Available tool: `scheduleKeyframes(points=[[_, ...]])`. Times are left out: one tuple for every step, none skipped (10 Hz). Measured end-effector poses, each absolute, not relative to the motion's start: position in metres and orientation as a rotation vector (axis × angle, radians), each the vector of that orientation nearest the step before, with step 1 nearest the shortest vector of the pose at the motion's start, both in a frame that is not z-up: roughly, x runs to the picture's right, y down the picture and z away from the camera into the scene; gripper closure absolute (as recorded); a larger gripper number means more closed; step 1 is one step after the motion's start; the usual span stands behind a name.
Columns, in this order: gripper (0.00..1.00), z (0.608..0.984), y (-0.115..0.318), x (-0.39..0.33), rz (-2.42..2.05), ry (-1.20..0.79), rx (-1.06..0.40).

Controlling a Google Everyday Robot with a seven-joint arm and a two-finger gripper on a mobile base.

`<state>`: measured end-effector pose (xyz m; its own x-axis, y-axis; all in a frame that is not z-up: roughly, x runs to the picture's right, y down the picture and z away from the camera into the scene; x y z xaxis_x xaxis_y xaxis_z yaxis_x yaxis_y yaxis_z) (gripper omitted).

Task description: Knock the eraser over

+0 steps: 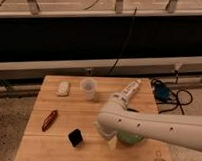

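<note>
The eraser [76, 137] is a small black block standing on the wooden table [52, 151] near the front edge, left of centre. My white arm reaches in from the lower right and bends over the table. My gripper [109, 137] sits at the arm's low end, a short way right of the eraser and apart from it. It is mostly hidden under the arm.
A green bowl [129, 138] sits just right of the gripper, partly covered by the arm. A clear cup [88, 88], a white lump [63, 88] and a white bottle [130, 90] lie at the back. A reddish-brown piece [49, 119] lies at the left. Cables [166, 93] lie at the right edge.
</note>
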<state>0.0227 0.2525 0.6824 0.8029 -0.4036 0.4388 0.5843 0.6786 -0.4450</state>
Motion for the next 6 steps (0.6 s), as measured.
scheduleKeyframes(points=[[0.20, 0.683, 0.253, 0.021, -0.571, -0.325, -0.607], [0.20, 0.684, 0.256, 0.015, -0.586, -0.339, -0.612], [0.20, 0.683, 0.257, 0.005, -0.597, -0.349, -0.613], [0.20, 0.683, 0.258, -0.006, -0.612, -0.361, -0.615], [0.20, 0.682, 0.260, -0.009, -0.619, -0.364, -0.618], [0.20, 0.681, 0.261, -0.011, -0.626, -0.366, -0.622]])
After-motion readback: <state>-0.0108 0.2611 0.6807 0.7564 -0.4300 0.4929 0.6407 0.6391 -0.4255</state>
